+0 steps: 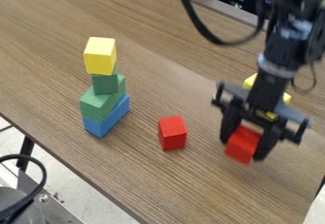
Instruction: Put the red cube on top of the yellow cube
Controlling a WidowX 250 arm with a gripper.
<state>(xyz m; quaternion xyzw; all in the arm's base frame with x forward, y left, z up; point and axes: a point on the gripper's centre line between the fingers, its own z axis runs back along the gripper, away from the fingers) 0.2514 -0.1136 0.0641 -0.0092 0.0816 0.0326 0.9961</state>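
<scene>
**Red cube [243,144] clamped in gripper [240,147]**

You have the gripper at the right of the camera view, pointing down over the wooden table [143,180]. Its two fingers are parted by the width of the red cube and bear on opposite sides of it. The lower part of the cube projects past the fingertips; you cannot tell whether it touches the table.

Locate the yellow cube [100,60] at the left of the view, on top of a stack. Below it, in descending order, you find a small green block [105,84], a larger green block [100,105] and a blue block [108,117] that rests on the table.

Note the second red block [172,134], which stands on the table between the stack and the gripper, apart from both. Behind the gripper you see parts of another yellow object [251,80], its shape mostly hidden.
</scene>
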